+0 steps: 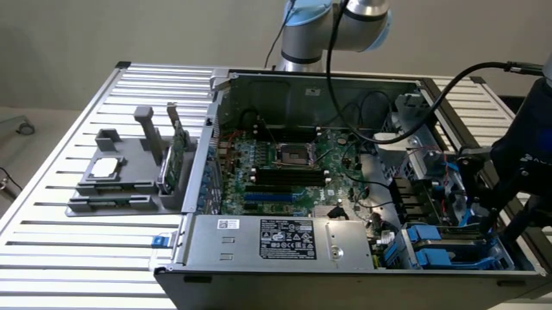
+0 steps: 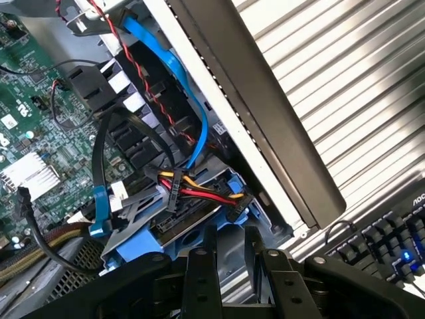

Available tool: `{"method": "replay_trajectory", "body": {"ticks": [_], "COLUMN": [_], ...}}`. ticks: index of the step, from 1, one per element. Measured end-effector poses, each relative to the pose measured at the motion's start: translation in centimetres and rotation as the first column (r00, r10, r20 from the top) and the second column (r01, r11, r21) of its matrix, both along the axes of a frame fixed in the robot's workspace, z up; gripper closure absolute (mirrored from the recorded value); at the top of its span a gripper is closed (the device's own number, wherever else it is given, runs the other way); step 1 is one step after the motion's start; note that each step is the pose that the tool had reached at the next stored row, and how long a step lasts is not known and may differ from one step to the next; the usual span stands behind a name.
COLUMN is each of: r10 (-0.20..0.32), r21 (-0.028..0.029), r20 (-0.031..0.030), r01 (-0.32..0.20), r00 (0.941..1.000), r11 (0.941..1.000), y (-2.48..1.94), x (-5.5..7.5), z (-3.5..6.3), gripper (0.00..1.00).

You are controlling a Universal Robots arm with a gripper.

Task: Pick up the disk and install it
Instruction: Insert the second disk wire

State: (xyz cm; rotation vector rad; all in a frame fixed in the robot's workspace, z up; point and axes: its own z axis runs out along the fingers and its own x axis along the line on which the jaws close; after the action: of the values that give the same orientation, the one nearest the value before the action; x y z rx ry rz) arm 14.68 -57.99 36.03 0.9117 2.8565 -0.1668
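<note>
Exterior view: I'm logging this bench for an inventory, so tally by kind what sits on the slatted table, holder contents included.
open computer case: 1
grey parts holder: 1
square silver chip: 1
green circuit card: 1
Total: 4

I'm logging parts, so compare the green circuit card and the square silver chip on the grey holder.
Pose: the green circuit card stands upright on its edge; the square silver chip lies flat.
Shape: the card is a thin board; the chip is a small square.
Colour: the card is green, the chip pale silver.
Both sit in the grey holder, outside the computer case.
</note>
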Motion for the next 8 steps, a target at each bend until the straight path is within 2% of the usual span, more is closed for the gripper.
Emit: {"method": "replay_trajectory", "body": {"ticks": [4,8], "r10": [-0.026,-0.052], "r21": [0.0186,0.0401], "r20": [-0.0003,-0.0011], "r01": [0.026,0.052], "r00": [0.9997,0.9987], "r11": [0.9995,0.9979], "y": [-0.02,-0.03], "x": [0.0,0.0], "z": [-0.06,-0.14], "gripper": [0.69,0.69]}}
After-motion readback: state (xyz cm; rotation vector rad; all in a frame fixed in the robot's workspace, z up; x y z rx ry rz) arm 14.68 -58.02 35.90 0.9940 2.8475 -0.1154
